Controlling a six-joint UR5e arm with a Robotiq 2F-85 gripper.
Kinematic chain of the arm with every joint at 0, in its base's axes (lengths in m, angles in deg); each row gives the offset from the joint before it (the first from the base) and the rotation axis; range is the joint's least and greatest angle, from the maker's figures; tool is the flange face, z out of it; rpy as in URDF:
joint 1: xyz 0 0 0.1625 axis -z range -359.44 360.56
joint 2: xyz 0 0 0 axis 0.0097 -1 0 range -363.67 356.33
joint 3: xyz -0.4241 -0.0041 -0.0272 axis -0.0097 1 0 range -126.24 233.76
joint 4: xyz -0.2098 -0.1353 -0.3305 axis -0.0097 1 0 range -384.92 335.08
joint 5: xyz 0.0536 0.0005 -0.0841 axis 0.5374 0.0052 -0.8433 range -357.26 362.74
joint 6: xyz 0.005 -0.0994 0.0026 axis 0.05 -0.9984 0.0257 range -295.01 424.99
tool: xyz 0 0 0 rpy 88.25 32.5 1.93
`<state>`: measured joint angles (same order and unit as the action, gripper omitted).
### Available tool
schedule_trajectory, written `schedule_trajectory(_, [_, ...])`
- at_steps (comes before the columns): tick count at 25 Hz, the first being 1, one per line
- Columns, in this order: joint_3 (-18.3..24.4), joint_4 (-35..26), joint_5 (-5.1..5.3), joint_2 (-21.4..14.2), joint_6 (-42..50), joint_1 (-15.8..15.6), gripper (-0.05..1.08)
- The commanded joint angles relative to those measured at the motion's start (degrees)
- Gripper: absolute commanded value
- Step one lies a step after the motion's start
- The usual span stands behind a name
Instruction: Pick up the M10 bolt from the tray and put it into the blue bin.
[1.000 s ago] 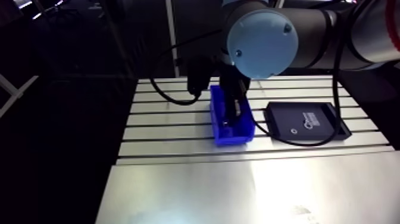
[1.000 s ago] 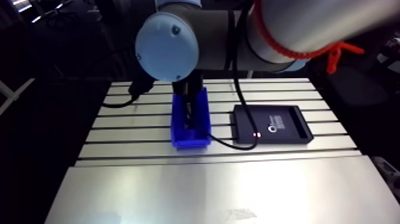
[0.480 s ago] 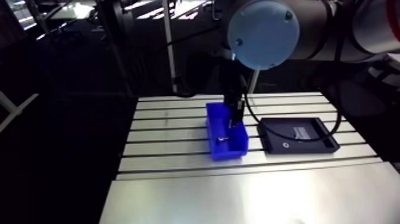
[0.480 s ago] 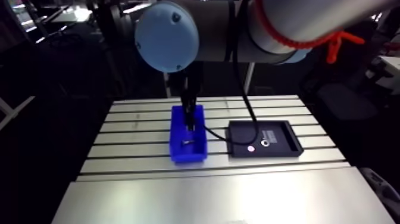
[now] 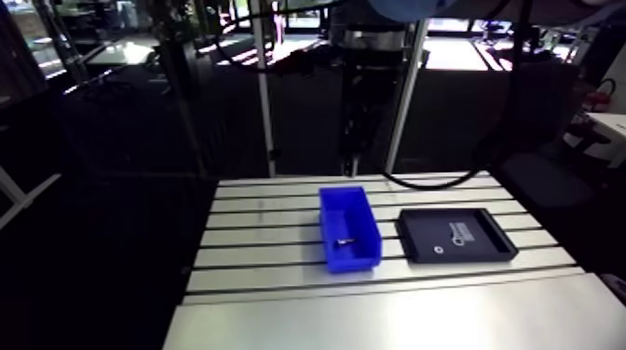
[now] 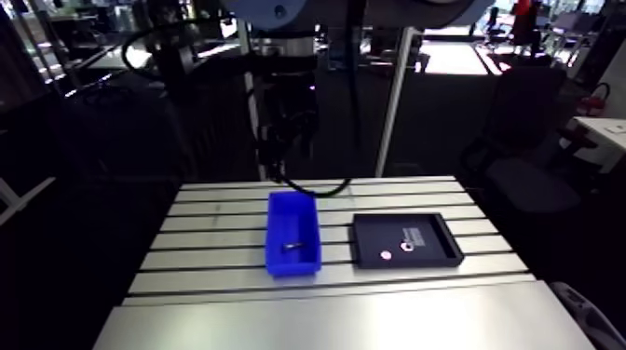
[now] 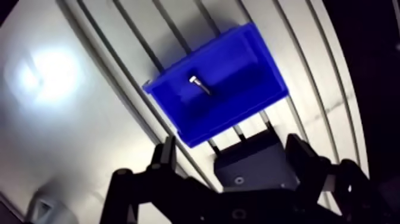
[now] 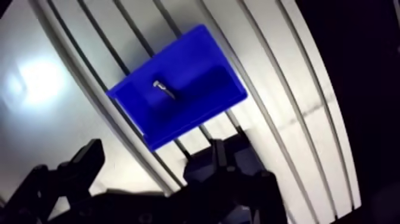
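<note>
Looking down in the wrist view, seeing the claw (image 7: 231, 146) open wide, with nothing held between its fingers. Hanging high above the tabletop (image 5: 261, 237), well apart from all that lies on it. Finding the bolt (image 7: 199, 85) down in the bin (image 7: 250, 101), flat on its floor, near the middle of its length. Lying ahead of the claw and far below it, not between the fingers. Pointing its long side across the bin, from one long wall toward the other, not along it. Touching neither long wall, as far as can be told. Sitting near the bin, with a small gap between: the dark tray (image 5: 484, 244), with no bolt to be seen in it. Seems done, then, going by bolt in bin and not in tray. Likely nothing left to grab. Calls only for holding the claw up and clear of the bin. No need to go down or to close the fingers. Could go wrong only by dipping low and bumping the rim of the bin.
</note>
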<state>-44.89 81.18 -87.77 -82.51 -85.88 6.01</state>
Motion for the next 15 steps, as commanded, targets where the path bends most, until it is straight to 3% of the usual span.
schedule_trajectory(1, [6.9,-6.9,0.29,-0.6,29.7,0.4,0.01])
schedule_trajectory(6, [10.0,-11.4,0.12,-2.1,43.8,1.4,0.01])
schedule_trajectory(8, [11.8,-14.9,0.12,-2.4,46.1,1.8,0.01])
schedule_trajectory(11, [13.6,-19.3,0.64,-5.1,48.2,5.4,0.01])
schedule_trajectory(15, [14.4,-21.6,1.08,-7.0,52.8,5.4,0.01])
